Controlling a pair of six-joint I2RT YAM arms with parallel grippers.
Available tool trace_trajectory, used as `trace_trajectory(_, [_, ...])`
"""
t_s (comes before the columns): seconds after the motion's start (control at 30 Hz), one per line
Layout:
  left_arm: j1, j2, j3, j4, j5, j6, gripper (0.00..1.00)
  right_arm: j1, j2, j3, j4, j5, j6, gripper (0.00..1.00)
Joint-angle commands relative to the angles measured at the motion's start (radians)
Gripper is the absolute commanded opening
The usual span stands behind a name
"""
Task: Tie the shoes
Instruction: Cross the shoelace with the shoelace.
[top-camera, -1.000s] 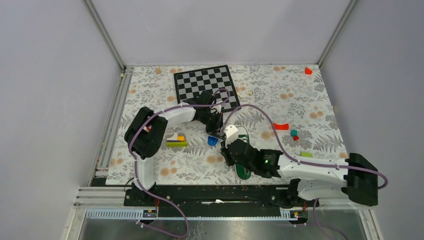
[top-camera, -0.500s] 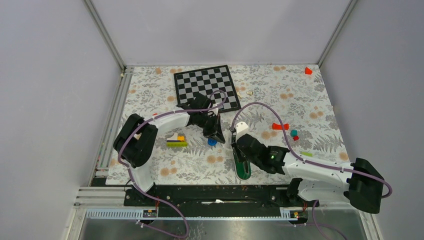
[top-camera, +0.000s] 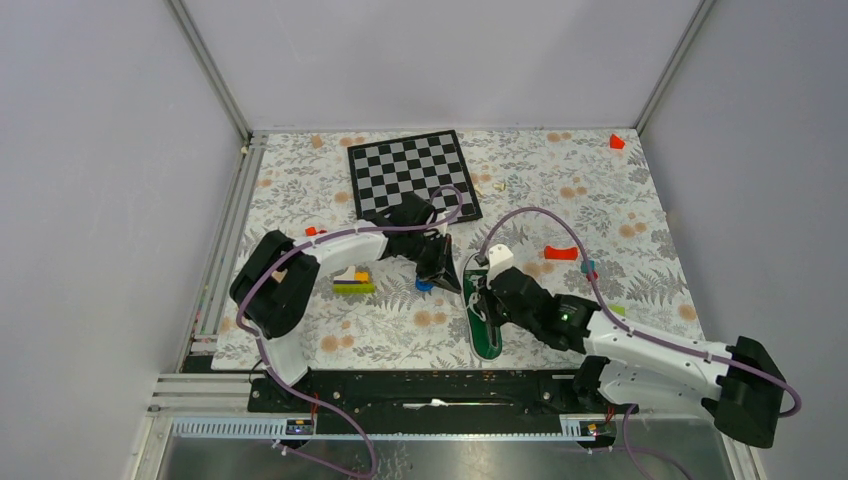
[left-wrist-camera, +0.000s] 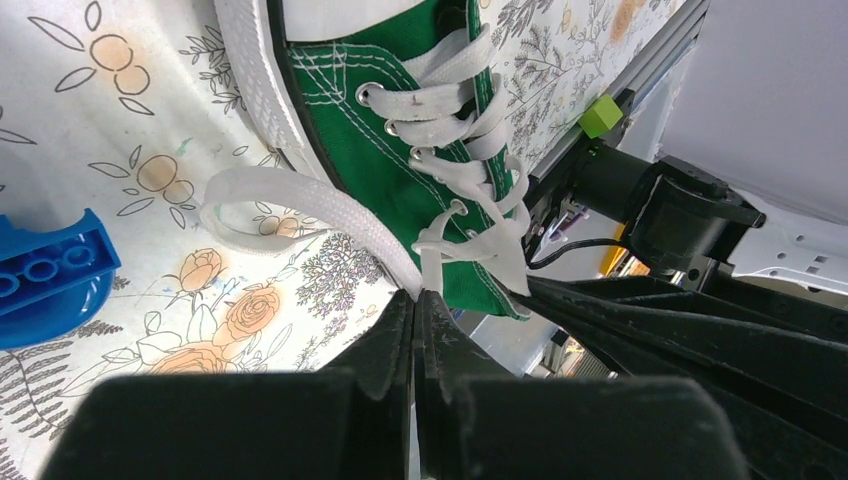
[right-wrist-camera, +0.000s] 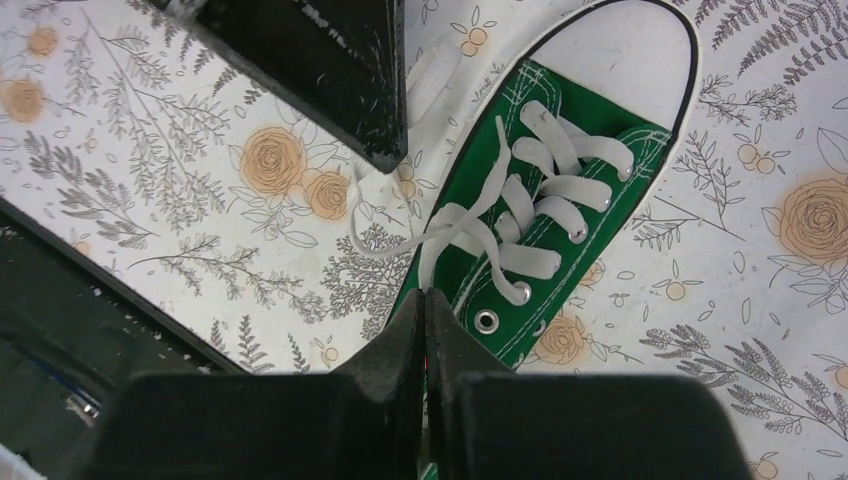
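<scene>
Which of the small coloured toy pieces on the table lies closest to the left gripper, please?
The blue brick, right beside the left gripper; the red curved piece and the green block lie well off, beyond the shoe.

From where I stand, the sneaker (left-wrist-camera: 370, 160) is matt green canvas with white stitching. Its flat laces (right-wrist-camera: 570, 187) are soft woven cloth gone slightly fuzzy, the eyelets (right-wrist-camera: 486, 320) bright metal, the toe cap (right-wrist-camera: 620, 50) smooth white rubber and the sole edge (left-wrist-camera: 245, 70) ribbed. The tabletop (right-wrist-camera: 200, 170) wears a matt flower-printed covering without any sheen, while the blue brick (left-wrist-camera: 45, 285) on it is glossy moulded plastic. The left claw (left-wrist-camera: 415, 300) and right claw (right-wrist-camera: 425, 295) are dull black plastic, lightly scuffed and flecked with pale dust.
</scene>
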Motion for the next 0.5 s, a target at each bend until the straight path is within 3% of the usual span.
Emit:
trace_trajectory(0.0, [0.004, -0.060, 0.026, 0.046, -0.019, -0.021, 0.00, -0.006, -0.084, -0.025, -0.046, -0.038, 0.023, 0.00])
trace_trajectory(0.47, [0.003, -0.043, 0.059, 0.008, -0.011, 0.013, 0.00, -0.005, -0.186, -0.039, -0.124, -0.058, 0.055, 0.00])
